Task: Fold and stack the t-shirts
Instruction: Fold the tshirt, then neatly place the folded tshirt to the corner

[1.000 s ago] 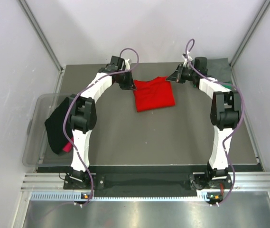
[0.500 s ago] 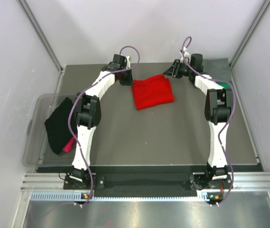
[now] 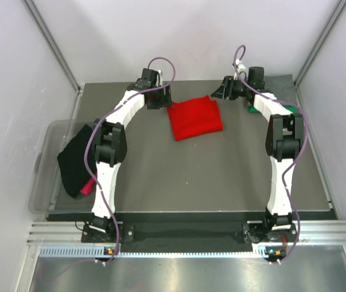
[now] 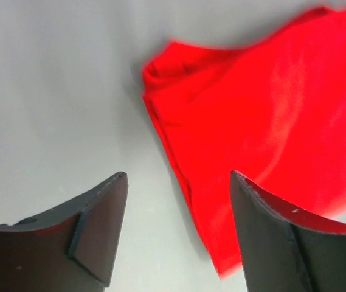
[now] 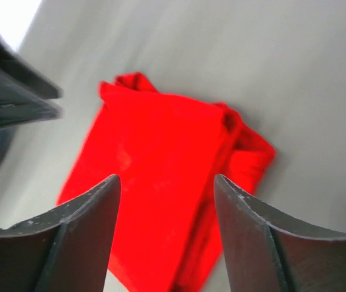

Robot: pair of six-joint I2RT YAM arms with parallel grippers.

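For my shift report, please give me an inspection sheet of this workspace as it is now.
Surface: dark table.
Job's things: red shirt folded, far middle; black shirt lying inside tub; pink shirt under it; green shirt partly hidden, far right; grey shirt, far right corner.
Clutter: nothing seen.
Tools: left tool and right tool open, empty, either side of the red shirt.
Cables: purple cables loop high, clear of cloth.
Surroundings: white walls.
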